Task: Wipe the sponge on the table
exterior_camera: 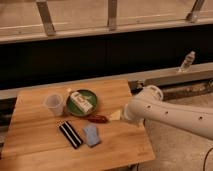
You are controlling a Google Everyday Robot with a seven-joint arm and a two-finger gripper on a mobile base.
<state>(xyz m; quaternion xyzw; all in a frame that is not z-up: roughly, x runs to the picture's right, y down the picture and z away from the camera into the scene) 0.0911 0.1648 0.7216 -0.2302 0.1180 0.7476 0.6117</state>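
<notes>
The wooden desk (40,145) stands before a dark wall with a pale ledge (165,75), where a clear bottle (186,61) sits. The light-blue sponge (92,135) lies flat near the desk's front, just beside a black striped block (71,134). Behind them are a cup (54,104) and a green plate (89,95). The white arm (165,112) reaches in from the right. Its pincer (114,115) is spread wide and empty, up and right of the sponge.

Your bench (35,135) is a light wooden butcher-block top. On it you have a clear cup (54,104), a green plate (90,96) just beside it, a small red item (98,118), and a black striped block (71,134) beside the sponge (92,135). The tool (116,115) is held well above the table, right of the red item, jaws apart.
</notes>
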